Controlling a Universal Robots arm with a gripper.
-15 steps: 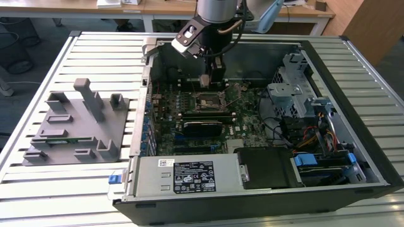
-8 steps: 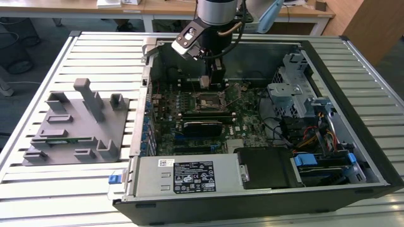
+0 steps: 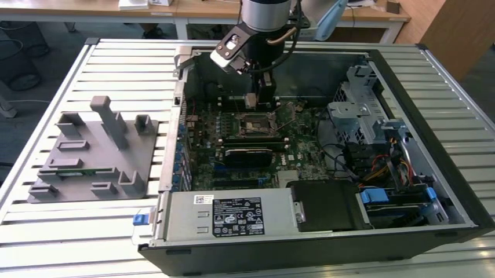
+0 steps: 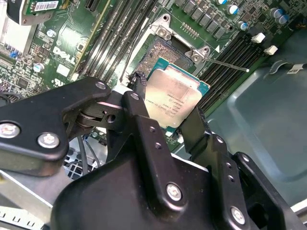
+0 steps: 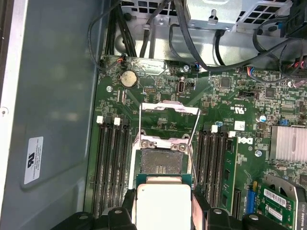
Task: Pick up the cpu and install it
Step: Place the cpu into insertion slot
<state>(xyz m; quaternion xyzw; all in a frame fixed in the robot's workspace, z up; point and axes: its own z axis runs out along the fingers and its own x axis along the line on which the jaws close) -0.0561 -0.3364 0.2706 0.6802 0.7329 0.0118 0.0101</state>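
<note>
The cpu, a flat silvery square with a pale green rim, hangs clamped between my gripper's two black fingers. It hovers just above and slightly off the open dark socket on the motherboard. In the first wrist view the cpu covers the near edge of the socket, whose metal load frame is swung open. In the exterior view my gripper reaches down into the open computer case, a little behind the socket.
Memory slots flank the socket on both sides. Cables and a drive cage line the case walls. A heat sink sits nearby. A grey tray holding a green memory strip lies at the exterior view's left.
</note>
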